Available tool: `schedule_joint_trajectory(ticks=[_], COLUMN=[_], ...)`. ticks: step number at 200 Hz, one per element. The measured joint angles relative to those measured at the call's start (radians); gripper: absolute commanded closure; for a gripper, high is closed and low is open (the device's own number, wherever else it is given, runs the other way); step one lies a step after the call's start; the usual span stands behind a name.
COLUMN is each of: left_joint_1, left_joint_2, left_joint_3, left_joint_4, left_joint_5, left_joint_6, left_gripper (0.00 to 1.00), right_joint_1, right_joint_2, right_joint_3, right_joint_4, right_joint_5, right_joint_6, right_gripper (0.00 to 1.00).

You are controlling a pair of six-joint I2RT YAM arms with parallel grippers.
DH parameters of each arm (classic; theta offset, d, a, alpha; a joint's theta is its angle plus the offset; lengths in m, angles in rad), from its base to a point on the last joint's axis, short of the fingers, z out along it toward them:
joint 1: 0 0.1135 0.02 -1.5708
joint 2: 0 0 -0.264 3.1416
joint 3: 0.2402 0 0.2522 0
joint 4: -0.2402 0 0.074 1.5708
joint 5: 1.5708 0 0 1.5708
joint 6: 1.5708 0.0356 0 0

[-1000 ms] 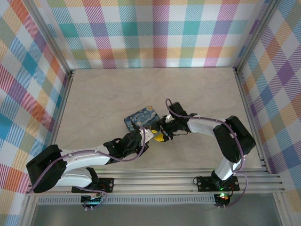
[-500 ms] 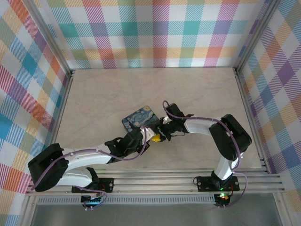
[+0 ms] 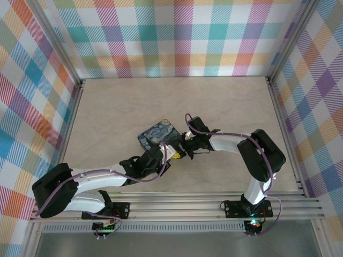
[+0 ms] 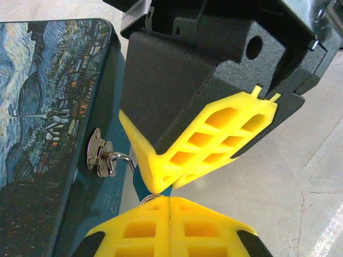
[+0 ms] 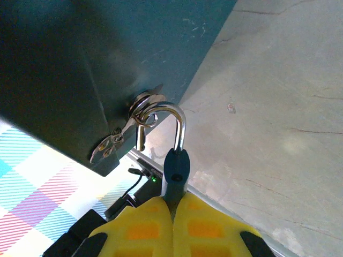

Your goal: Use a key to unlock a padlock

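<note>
A small padlock (image 5: pixel 177 168) with a dark teal body and a silver shackle (image 5: pixel 179 123) hangs through the latch ring (image 5: pixel 140 110) of a night-sky printed box (image 3: pixel 158 136). My right gripper (image 5: pixel 172 199) is shut on the padlock body. In the left wrist view my left gripper (image 4: pixel 169 199) is shut just under that teal body (image 4: pixel 140 182), tip to tip with the right fingers (image 4: pixel 203 139). A sliver of silvery metal (image 4: pixel 151 197), the key, shows at its pads; the rest is hidden. From above both grippers (image 3: pixel 174 156) meet at the box's near right side.
The box's dark teal side (image 4: pixel 115 80) carries a silver latch plate (image 4: pixel 96 155). Beige tabletop (image 3: pixel 230 107) lies to the right and behind. Plaid walls enclose three sides, and an aluminium rail (image 3: pixel 214 201) runs along the near edge.
The box has shifted slightly left and looks tipped up at its near side. Both grippers moved a little left with it, the left staying shut and the right closing on the lock.
</note>
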Motion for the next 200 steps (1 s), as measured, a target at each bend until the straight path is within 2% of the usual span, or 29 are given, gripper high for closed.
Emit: schedule_joint_trajectory(ticks=[15, 54, 85, 140, 200], left_joint_1=[0.000, 0.000, 0.022, 0.090, 0.118], left_joint_2=[-0.001, -0.065, -0.196, -0.397, -0.364], left_joint_3=[0.000, 0.000, -0.013, -0.055, -0.049], left_joint_4=[-0.002, -0.033, -0.030, -0.121, -0.274], left_joint_5=[-0.001, -0.032, -0.075, -0.126, -0.143], left_joint_6=[-0.008, -0.085, -0.217, -0.430, -0.603], left_gripper=[0.98, 0.69, 0.52, 0.47, 0.47], right_joint_1=[0.000, 0.000, -0.002, -0.002, -0.002], right_joint_2=[0.000, -0.003, -0.031, -0.063, -0.122], right_joint_3=[0.000, -0.002, -0.026, -0.045, -0.066], right_joint_4=[0.000, -0.003, -0.008, -0.033, -0.054], right_joint_5=[0.000, 0.037, 0.090, 0.150, 0.229], right_joint_6=[-0.002, -0.036, -0.083, -0.185, -0.198], right_gripper=[1.00, 1.00, 1.00, 1.00, 1.00])
